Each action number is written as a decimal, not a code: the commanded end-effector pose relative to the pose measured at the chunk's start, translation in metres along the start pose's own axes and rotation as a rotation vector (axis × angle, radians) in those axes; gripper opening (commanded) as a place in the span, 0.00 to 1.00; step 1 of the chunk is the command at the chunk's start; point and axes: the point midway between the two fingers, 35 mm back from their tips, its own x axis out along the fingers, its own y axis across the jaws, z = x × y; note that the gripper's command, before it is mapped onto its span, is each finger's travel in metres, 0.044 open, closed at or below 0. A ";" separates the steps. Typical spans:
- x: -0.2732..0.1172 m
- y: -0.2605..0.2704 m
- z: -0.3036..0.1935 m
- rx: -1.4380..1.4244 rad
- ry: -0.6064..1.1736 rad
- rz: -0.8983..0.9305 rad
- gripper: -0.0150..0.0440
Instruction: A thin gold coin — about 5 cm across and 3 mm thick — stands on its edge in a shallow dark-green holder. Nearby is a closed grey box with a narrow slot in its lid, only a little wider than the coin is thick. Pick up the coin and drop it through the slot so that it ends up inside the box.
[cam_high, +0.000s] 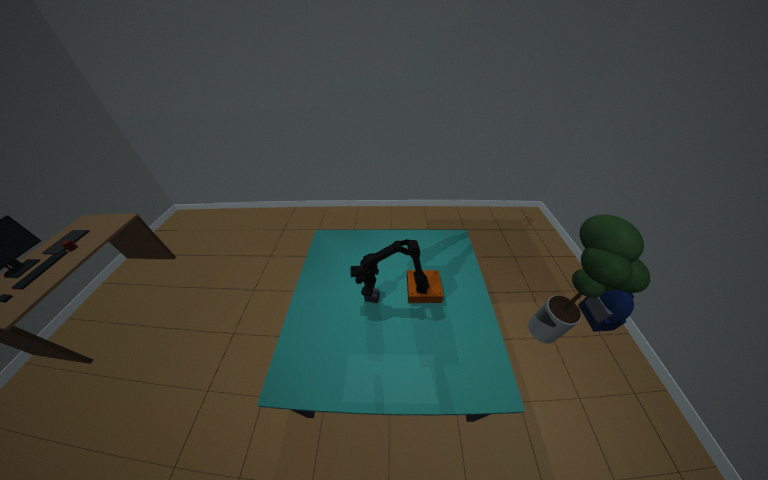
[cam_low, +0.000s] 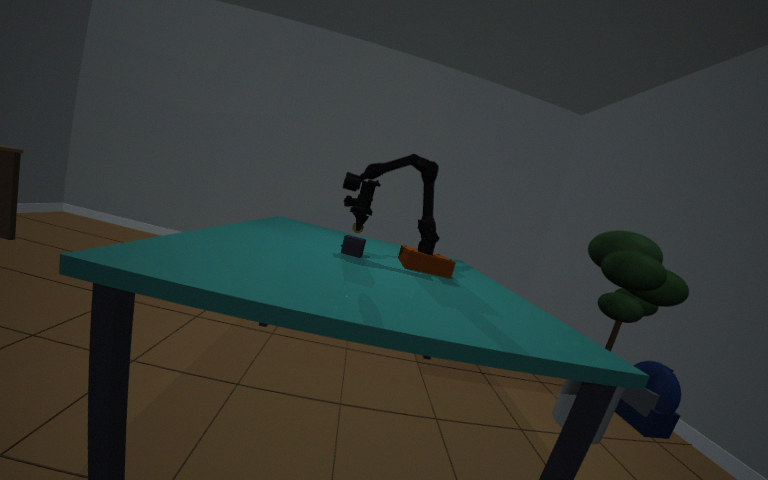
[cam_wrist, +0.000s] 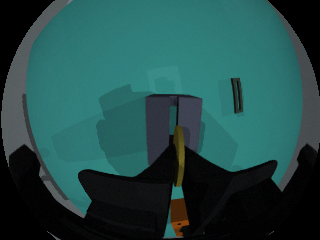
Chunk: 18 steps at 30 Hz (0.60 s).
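Note:
The gold coin (cam_low: 354, 227) (cam_wrist: 179, 160) is held on edge, its lower part sticking out below the fingertips. My gripper (cam_low: 358, 225) (cam_wrist: 175, 148) is shut on it. The grey box (cam_high: 372, 296) (cam_low: 353, 246) (cam_wrist: 158, 130) stands on the table below the coin, with a small gap between them in the exterior view. In the wrist view the slot runs up and down the lid, and the coin is roughly in line with it, its near end slightly to the right. The fingers and coin hide part of the slot. The dark-green holder (cam_wrist: 234, 95) lies empty to the right of the box.
The arm's orange base (cam_high: 433, 278) (cam_low: 421, 263) (cam_wrist: 178, 210) stands on the teal table (cam_high: 317, 339) (cam_low: 254, 277) (cam_wrist: 125, 45), to the right of the box in the top and exterior views. A desk is at the far left of the top view, and a potted plant stands on the floor at the right.

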 end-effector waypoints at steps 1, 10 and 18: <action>0.003 0.000 -0.001 -0.003 0.002 0.000 0.25; 0.007 0.000 -0.002 -0.003 0.002 0.000 0.25; 0.010 0.000 -0.001 -0.004 0.002 0.000 0.25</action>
